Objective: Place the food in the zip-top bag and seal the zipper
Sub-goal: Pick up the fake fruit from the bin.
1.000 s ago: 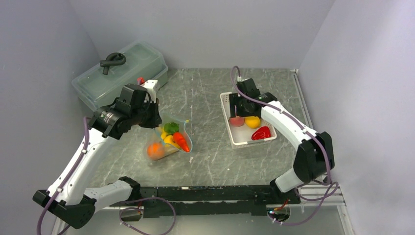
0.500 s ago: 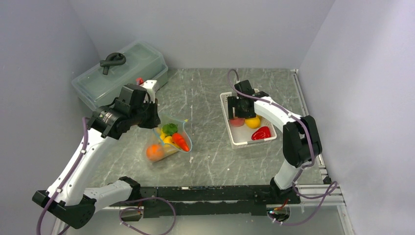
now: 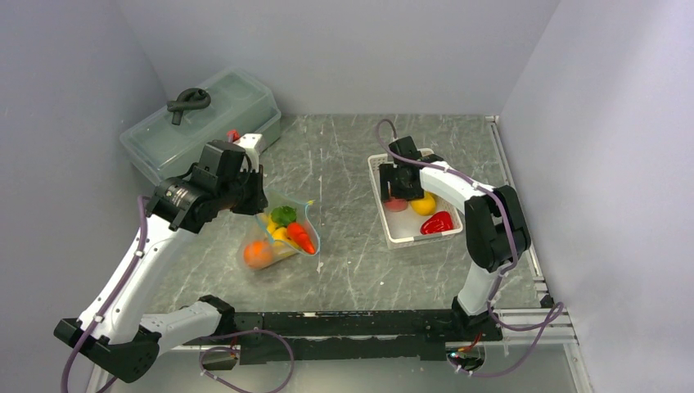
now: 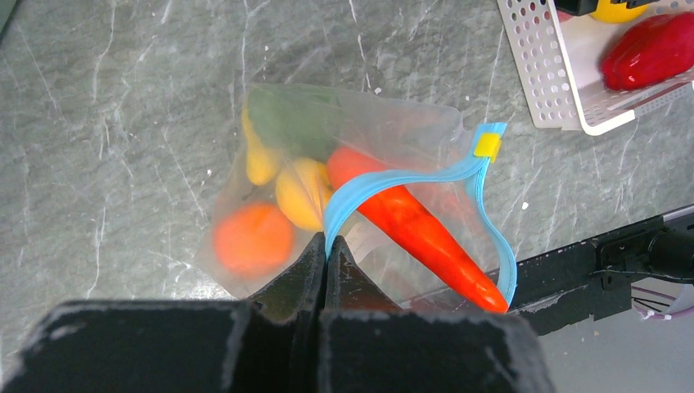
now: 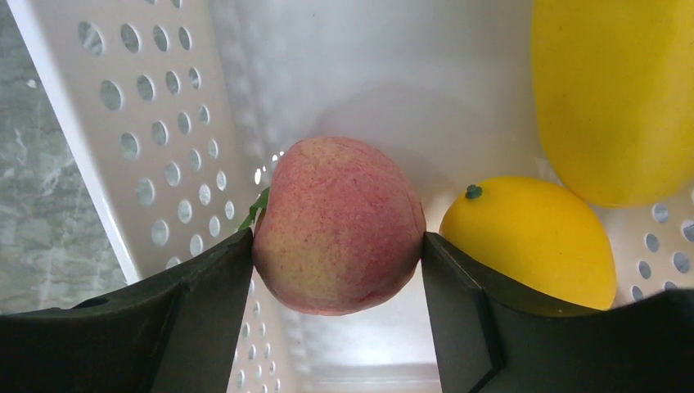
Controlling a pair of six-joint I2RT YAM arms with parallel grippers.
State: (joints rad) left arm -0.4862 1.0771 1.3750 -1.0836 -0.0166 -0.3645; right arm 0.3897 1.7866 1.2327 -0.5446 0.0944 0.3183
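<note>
The clear zip-top bag (image 3: 282, 233) lies left of centre with its mouth open. It holds an orange (image 4: 254, 239), a yellow piece (image 4: 303, 192), a green piece (image 4: 286, 119) and a carrot (image 4: 409, 225). My left gripper (image 4: 326, 246) is shut on the teal-blue zipper (image 4: 393, 178) at the bag's near lip; it also shows in the top view (image 3: 258, 201). My right gripper (image 5: 338, 246) is down in the white basket (image 5: 147, 123), its fingers touching both sides of the pink peach (image 5: 340, 225). A lemon (image 5: 528, 241) and a yellow mango (image 5: 614, 90) lie beside it.
The basket (image 3: 409, 241) sits right of centre and also holds a red pepper (image 3: 436, 222). A large translucent lidded box (image 3: 200, 123) stands at the back left. Grey walls close in on the left, back and right.
My right gripper has come down into the basket and closed around the peach, with the right arm folding in. The left gripper and the bag have barely moved.
</note>
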